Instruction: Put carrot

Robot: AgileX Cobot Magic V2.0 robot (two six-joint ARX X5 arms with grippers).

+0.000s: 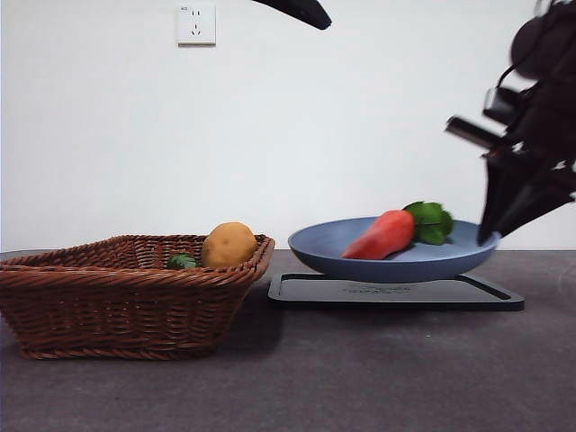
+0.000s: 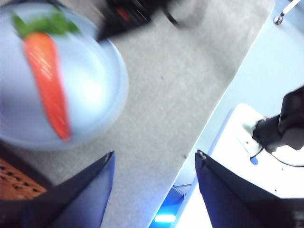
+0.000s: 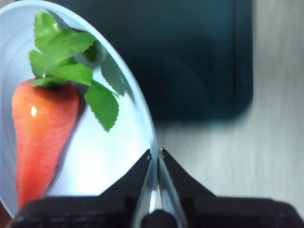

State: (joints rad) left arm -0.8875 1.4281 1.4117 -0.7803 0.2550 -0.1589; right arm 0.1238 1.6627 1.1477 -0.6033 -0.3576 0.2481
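The carrot [image 1: 382, 236], orange-red with green leaves, lies in a blue plate [image 1: 396, 265] over a black tray [image 1: 396, 292]. I cannot tell whether the plate touches the tray. My right gripper [image 1: 490, 236] is at the plate's right rim. In the right wrist view its jaws [image 3: 155, 154] are shut on the rim of the plate [image 3: 128, 156], with the carrot [image 3: 42, 128] just inside. My left gripper [image 2: 154, 159] is open and empty, high above the table, looking down on the carrot [image 2: 47, 80] and plate [image 2: 95, 85]. It shows as a black tip [image 1: 301, 11] in the front view.
A brown wicker basket [image 1: 126, 301] stands left of the tray, holding a yellow-brown potato [image 1: 229, 244] and a small dark green vegetable [image 1: 182, 262]. A corner of the basket [image 2: 14, 183] shows in the left wrist view. The table's edge [image 2: 223, 95] is nearby.
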